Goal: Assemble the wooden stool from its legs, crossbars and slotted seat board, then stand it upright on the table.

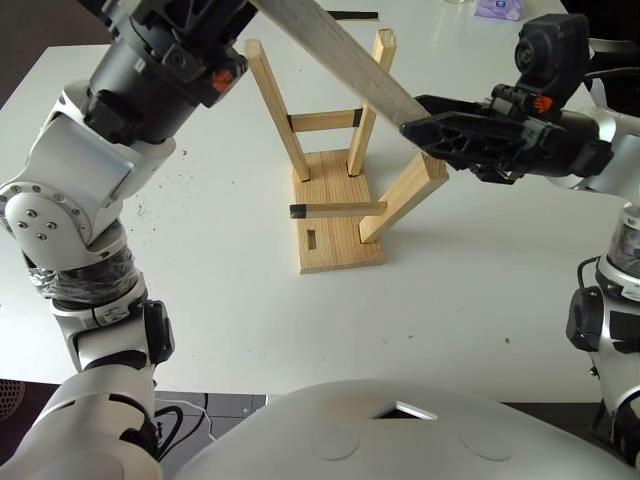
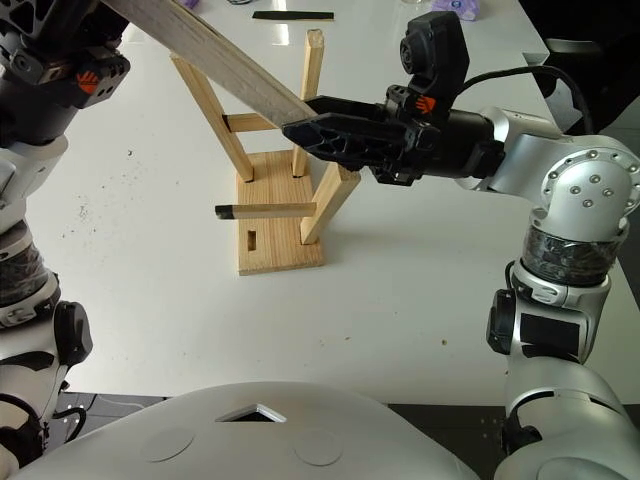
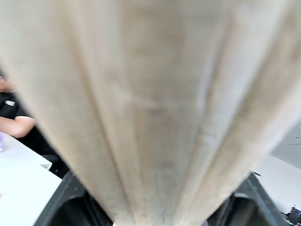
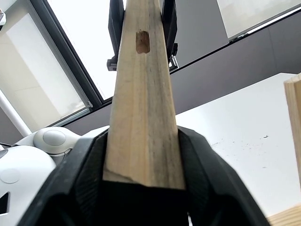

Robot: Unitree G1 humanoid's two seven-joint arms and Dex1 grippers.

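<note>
A white table [image 1: 200, 290] spread across the room's foreground, its matte top speckled with a few dark crumbs, and dark floor [image 1: 22, 40] showed past its far corner. Behind it, tall windows [image 4: 82, 52] with dark frames, set in a dark grey wall [image 4: 244, 66], let in bright daylight.

Seat board [image 1: 340, 255]: lay flat on worktop [image 1: 200, 260], centre.
Rear-left leg [image 1: 277, 110] and rear-right leg [image 1: 368, 100] stood on its far end, crossbar [image 1: 322, 121] between them.
Front-right leg [image 1: 405, 200] leaned outward; second crossbar [image 1: 335, 210] jutted left from it.
Loose leg [image 1: 340, 55]: above the assembly, slanting from left pincer [image 4: 142, 33] down to right pincer [image 1: 412, 115].
</note>
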